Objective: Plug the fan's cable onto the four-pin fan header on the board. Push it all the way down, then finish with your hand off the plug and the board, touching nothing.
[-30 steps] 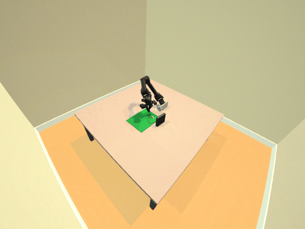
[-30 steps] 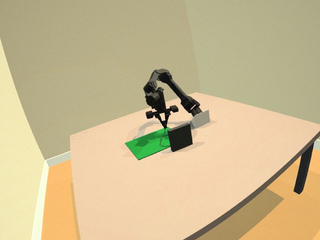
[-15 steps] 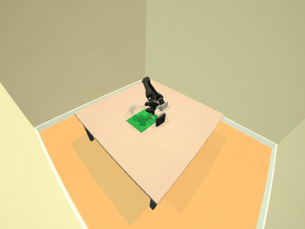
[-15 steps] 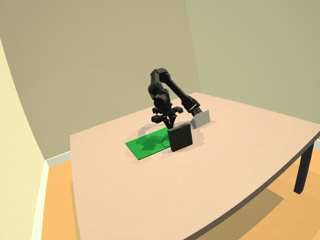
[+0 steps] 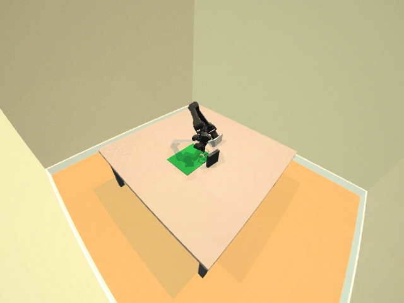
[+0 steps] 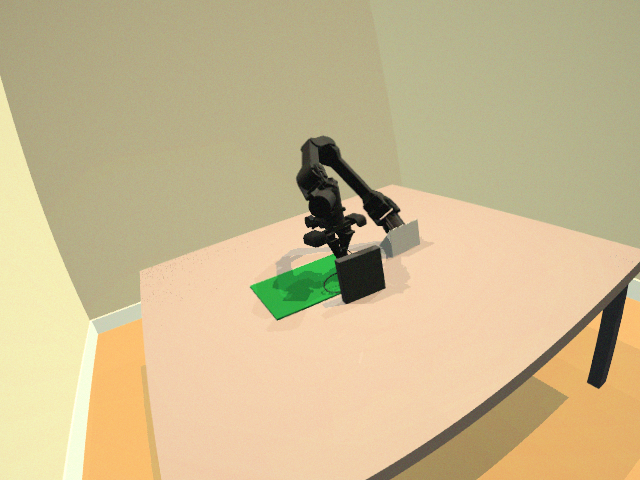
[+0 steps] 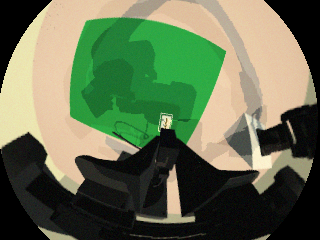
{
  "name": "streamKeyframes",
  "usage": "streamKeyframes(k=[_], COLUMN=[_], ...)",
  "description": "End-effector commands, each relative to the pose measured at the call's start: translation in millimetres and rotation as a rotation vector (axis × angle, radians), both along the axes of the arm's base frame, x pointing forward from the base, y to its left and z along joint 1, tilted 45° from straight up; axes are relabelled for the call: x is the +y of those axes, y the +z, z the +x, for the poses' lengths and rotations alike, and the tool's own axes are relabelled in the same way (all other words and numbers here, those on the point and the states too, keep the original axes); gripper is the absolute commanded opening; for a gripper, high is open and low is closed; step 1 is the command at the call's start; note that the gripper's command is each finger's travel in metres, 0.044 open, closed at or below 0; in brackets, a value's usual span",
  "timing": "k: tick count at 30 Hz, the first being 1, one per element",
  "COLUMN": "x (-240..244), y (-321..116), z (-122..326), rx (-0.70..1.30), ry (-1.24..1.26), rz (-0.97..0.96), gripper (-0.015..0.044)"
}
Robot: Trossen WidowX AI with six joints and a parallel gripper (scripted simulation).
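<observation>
The green board (image 5: 187, 170) (image 6: 278, 308) (image 7: 192, 57) lies flat on the table. The small pale header (image 7: 166, 122), inside a white outline, is near one edge of the board; it also shows in the top view (image 5: 202, 154). The black fan (image 5: 213, 158) (image 6: 364, 274) stands upright beside the board. Its thin dark cable (image 6: 324, 284) loops over the board's near part. My gripper (image 5: 204, 150) (image 6: 341, 254) (image 7: 166, 140) is shut on the fan plug, with its tips close beside the header in the wrist view. The plug is mostly hidden by the dark fingers, and its height above the header cannot be told.
The arm's base stands behind the board, beside an upright pale grey plate (image 5: 218, 140) (image 6: 405, 238) (image 7: 261, 154). The fan stands near the fingers on the other side. The arm's shadow falls across the board.
</observation>
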State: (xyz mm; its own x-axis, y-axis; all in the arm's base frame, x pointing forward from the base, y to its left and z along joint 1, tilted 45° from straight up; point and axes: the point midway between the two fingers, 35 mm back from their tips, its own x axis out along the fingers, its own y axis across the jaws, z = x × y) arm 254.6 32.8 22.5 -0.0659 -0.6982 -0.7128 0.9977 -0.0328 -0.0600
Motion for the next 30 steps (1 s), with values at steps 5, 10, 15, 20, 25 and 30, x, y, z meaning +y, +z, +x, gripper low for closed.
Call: streamKeyframes(k=[5, 10, 15, 20, 25, 30], x=[-1.6, -3.2, -8.0, -18.8, -18.8, -18.8], y=[3.1, 4.4, -0.6, -11.2, -11.2, -11.2], z=[-0.6, 0.5, 0.4, -0.5, -0.5, -0.5], rx=[0.007, 0.001, 0.0, -0.001, -0.001, -0.001], ry=[0.004, -0.003, -0.003, -0.004, -0.004, -0.004], rz=[0.002, 0.001, 0.001, 0.0, 0.0, 0.0], gripper=[0.0, 0.0, 0.0, 0.0, 0.0, 0.0])
